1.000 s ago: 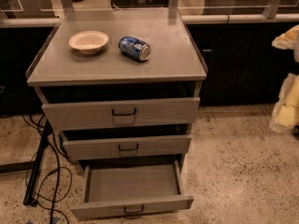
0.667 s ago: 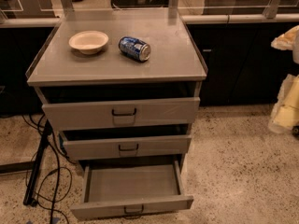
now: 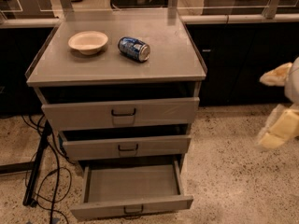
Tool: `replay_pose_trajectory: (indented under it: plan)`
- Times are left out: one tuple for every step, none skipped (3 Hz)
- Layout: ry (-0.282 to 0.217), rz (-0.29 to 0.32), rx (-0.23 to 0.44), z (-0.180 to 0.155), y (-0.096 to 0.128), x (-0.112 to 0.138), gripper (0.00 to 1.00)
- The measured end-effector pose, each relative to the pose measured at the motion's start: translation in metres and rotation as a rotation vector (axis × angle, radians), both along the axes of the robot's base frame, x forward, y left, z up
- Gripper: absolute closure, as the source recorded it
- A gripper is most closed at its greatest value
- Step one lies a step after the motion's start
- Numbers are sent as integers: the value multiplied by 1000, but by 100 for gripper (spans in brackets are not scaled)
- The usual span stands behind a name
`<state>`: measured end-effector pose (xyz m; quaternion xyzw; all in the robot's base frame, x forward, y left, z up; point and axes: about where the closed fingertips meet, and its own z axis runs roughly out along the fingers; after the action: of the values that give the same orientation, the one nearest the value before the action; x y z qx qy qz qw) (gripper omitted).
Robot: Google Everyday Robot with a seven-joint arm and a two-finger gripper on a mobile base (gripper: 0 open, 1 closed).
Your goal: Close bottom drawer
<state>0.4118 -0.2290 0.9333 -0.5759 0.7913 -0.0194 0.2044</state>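
Observation:
The bottom drawer of the grey-beige cabinet is pulled far out and its shallow tray is empty. Its low front panel carries a small dark handle. The middle drawer and the top drawer above it stand slightly out. My gripper is at the right edge of the view, well to the right of the cabinet and at about the height of the top drawer. Its two cream fingers are spread apart with nothing between them.
A cream bowl and a blue can lying on its side rest on the cabinet top. Black cables and a stand foot lie on the speckled floor to the left. Dark counters run behind the cabinet.
My gripper has moved down and slightly left at the right edge. The drawers, bowl and can have not moved.

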Motion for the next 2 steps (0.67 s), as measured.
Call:
replay_pose_trajectory:
  plan:
    - [9,11,73,-51,3,-11,43]
    - [40,-8,148,-110,4,-17,66]
